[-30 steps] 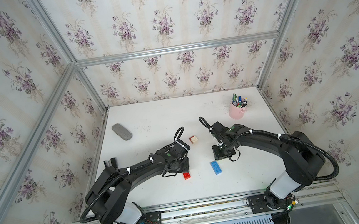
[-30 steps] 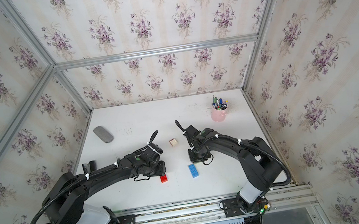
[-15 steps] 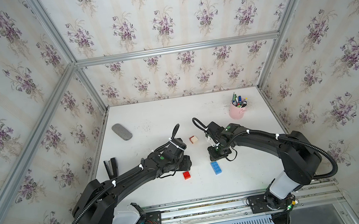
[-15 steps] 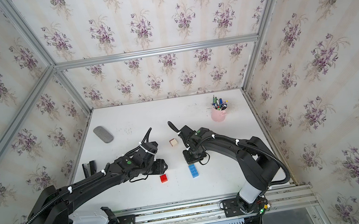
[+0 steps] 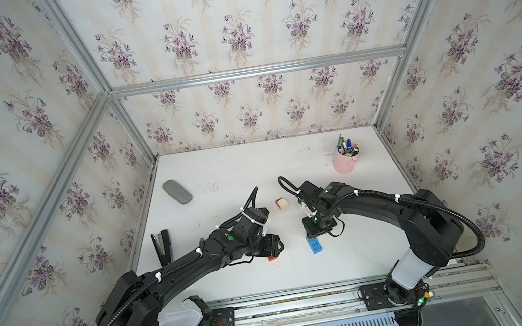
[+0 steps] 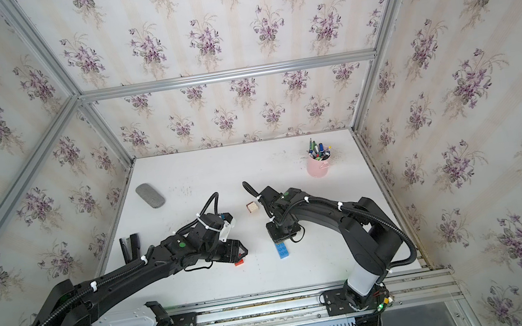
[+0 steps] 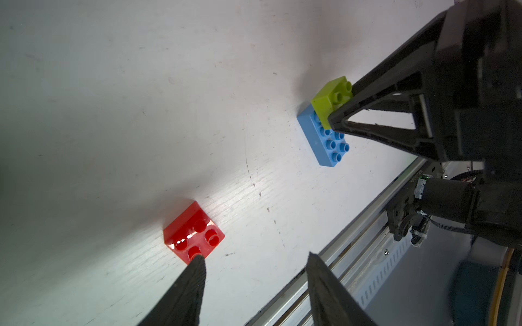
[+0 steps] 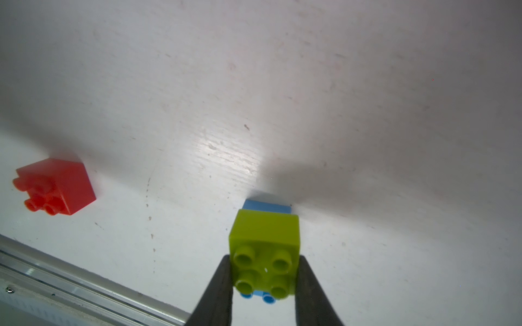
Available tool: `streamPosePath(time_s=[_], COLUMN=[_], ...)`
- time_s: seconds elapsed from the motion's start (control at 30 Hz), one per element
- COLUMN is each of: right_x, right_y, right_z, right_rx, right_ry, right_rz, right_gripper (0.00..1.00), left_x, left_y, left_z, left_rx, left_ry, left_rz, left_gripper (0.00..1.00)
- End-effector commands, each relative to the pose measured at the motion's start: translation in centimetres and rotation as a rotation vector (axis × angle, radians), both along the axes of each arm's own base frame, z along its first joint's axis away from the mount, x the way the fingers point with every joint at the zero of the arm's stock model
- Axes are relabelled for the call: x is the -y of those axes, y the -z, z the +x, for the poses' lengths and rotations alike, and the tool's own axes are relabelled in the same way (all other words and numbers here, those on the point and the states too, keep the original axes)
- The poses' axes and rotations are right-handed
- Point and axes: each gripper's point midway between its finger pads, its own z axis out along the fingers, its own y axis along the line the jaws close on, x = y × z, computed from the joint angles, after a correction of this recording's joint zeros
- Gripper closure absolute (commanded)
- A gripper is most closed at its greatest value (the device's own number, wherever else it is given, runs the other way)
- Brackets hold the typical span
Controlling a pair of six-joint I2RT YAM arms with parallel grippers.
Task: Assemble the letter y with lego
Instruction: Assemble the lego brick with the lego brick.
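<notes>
Right claw (image 8: 264,259) grasps a square lime-green plastic brick (image 8: 264,237) atop the long blue plastic brick (image 7: 327,141); off-centre pressing may skid it. Left claw (image 7: 255,256) gapes, released, beside a square red plastic brick (image 7: 195,231).

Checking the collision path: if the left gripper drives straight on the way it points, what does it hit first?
Likely the red brick: it sits just ahead of one fingertip of the open left gripper. The gap between the fingers aims beside it at bare table. Depth is unclear.
</notes>
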Motion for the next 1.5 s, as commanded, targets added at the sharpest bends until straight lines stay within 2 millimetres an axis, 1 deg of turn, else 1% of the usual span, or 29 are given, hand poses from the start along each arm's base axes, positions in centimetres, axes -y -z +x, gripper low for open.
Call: streamPosePath(time_s=[0.0,0.13,0.3,0.53,0.7,0.8,0.93,1.07,1.13,1.23,1.3,1.4,1.47], right_x=[0.0,-0.2,-0.1,0.9,2.5,2.4,2.7,2.9,2.3,0.8,-0.1,-1.3,-1.9], right_y=[0.3,0.4,0.8,1.8,2.0,2.0,2.1,2.8,2.2,0.4,-0.3,-0.5,-0.4], right_z=[0.2,0.2,0.1,-0.6,-0.6,-0.8,-0.7,-1.0,-0.2,2.0,3.4,4.7,5.3], right_rx=[0.01,0.003,-0.004,-0.043,-0.028,-0.04,-0.031,-0.041,-0.014,0.041,0.065,0.083,0.088], right_ry=[0.005,0.006,0.008,0.054,0.09,0.095,0.096,0.098,0.098,0.088,0.083,0.078,0.079], right_rz=[-0.005,0.004,-0.003,-0.06,-0.14,-0.136,-0.158,-0.165,-0.14,-0.111,-0.096,-0.075,-0.065], right_gripper=[0.74,0.74,0.74,0.75,0.75,0.76,0.76,0.78,0.78,0.77,0.77,0.77,0.77], left_x=[0.4,0.5,0.3,0.1,-0.1,-0.2,-0.2,-0.5,-0.6,-0.8,-0.8,-0.9,-1.4], left_y=[-0.3,0.1,0.4,0.6,0.9,1.1,1.2,1.2,1.2,1.2,1.3,1.4,1.4], left_z=[0.1,0.1,0.2,0.3,0.3,0.3,0.3,0.4,0.5,0.7,0.7,0.6,0.9], left_rx=[0.012,0.006,0.008,0.013,0.012,0.013,0.012,0.023,0.029,0.037,0.032,0.024,0.043], left_ry=[0.016,0.015,0.01,0.0,-0.007,-0.004,-0.005,-0.014,-0.02,-0.032,-0.036,-0.046,-0.073], left_rz=[-0.017,-0.005,0.007,0.02,0.031,0.039,0.042,0.047,0.049,0.058,0.059,0.058,0.072], left_gripper=[0.4,0.4,0.4,0.4,0.39,0.39,0.39,0.39,0.39,0.39,0.39,0.39,0.39])
